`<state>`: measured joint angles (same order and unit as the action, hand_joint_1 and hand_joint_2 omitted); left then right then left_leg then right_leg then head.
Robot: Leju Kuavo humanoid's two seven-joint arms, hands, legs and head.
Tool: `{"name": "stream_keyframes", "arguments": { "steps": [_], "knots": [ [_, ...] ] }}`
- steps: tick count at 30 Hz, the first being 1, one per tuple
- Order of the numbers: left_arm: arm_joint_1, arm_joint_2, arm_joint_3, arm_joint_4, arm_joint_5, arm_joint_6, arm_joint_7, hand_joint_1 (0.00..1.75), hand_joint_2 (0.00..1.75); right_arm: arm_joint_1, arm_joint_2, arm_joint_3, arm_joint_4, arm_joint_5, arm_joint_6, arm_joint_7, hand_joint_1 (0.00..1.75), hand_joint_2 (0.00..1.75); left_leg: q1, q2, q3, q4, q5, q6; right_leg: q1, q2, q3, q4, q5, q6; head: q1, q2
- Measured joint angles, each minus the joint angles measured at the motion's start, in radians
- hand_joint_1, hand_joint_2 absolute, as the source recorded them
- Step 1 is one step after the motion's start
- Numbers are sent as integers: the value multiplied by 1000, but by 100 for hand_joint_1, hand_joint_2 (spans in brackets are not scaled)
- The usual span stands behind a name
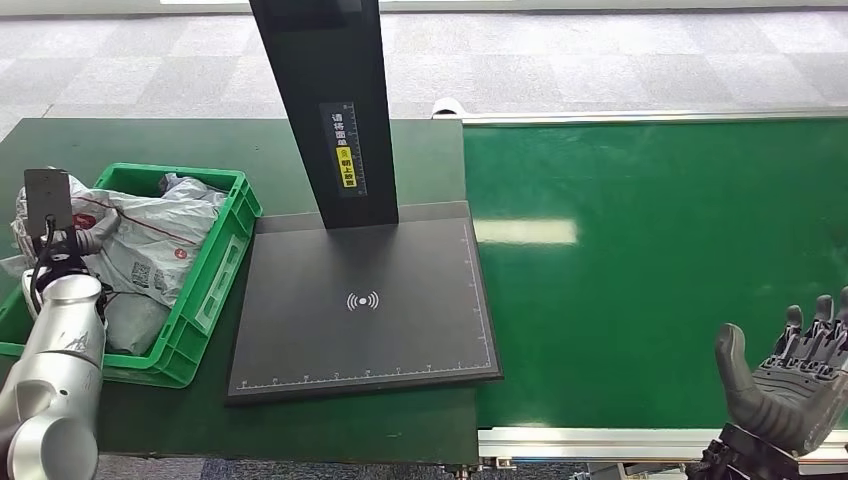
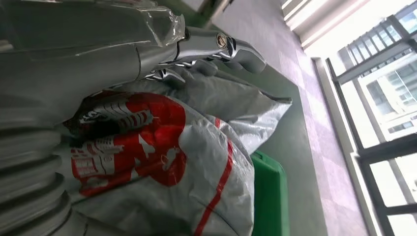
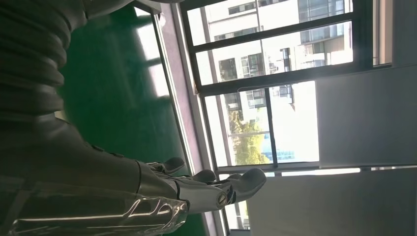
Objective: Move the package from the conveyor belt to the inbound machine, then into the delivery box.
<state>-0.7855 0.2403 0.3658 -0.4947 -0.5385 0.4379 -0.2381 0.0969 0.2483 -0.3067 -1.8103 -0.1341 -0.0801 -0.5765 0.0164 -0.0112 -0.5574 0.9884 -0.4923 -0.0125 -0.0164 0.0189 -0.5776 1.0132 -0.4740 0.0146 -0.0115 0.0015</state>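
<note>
Head view puts the grey package with red print [image 1: 140, 235] at the left of the frame, lying in the green delivery box [image 1: 222, 262] on top of other grey mail bags [image 1: 130, 322]. The left hand [image 1: 70, 245] sits at the box's left side, right against that package. In the left wrist view the same red-printed package [image 2: 147, 162] bulges just beneath the hand's metallic fingers [image 2: 221, 46], which reach out over the bag; whether they pinch the plastic or merely rest beside it, I cannot tell from these pictures.

Moving outward, the inbound machine [image 1: 365, 310] lies at centre frame, a dark flat scanning plate with a wireless symbol and a black post [image 1: 330, 100] rising at its back. Nothing rests on the plate. To the right stretches the green conveyor belt [image 1: 650, 260], bare in the part seen.

At the lower right corner the right hand [image 1: 795, 375] hovers over the belt's near edge, fingers upright and spread, holding nothing; the right wrist view shows those fingers [image 3: 211, 189] extended above the green surface.

As a judgement, the task looks only just begun: the package seems still inside the box, so the belt and scanner stages appear still to come. What is left is likely getting a firm hold with the left hand, lifting the package onto the scanning plate, and then moving it to the belt.
</note>
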Motion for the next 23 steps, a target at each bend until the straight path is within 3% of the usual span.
{"name": "stream_keyframes", "arguments": {
  "steps": [4, 8, 12, 16, 19, 23],
  "knots": [
    [28, -36, 27, -121, 184, 2, -150, 0, 175, -11, 0, 0, 13, 6, -7, -1, 0, 175, 0, 0, 0, 0, 0, 0, 0, 0, 0, 0, 0, 0, 0, 0],
    [122, -103, -2, -436, 314, 50, -231, 0, 175, -33, 0, 0, 31, 17, -9, 1, 0, 175, 0, 0, 0, 0, 0, 0, -1, 0, 0, 0, 0, 0, 0, 0],
    [274, -172, -122, -812, 337, 107, -302, 0, 175, -46, 1, 8, 46, 41, -11, 7, 0, 175, -1, 0, -1, 0, -1, 0, -1, 0, 0, -1, 0, 0, 0, 0],
    [461, -230, -301, -1092, 219, 221, -357, 0, 175, -43, 1, 34, 62, 53, 1, 35, 0, 175, -2, 1, 0, 0, -4, 1, -2, 1, 0, -1, -1, 1, 0, 0],
    [597, -264, -421, -1175, 298, 226, -387, 0, 175, -38, 0, 82, 104, 94, 17, 81, 0, 175, -2, 1, 0, 0, -4, 1, -2, 1, 0, -1, -1, 1, 0, 0],
    [715, -338, -523, -1104, 422, 185, -446, 0, 175, -33, 2, 179, 212, 205, -13, 115, 0, 175, -2, 0, 1, 0, -4, 1, -2, 0, 1, -2, -2, 1, 0, 0]
  ]
}}
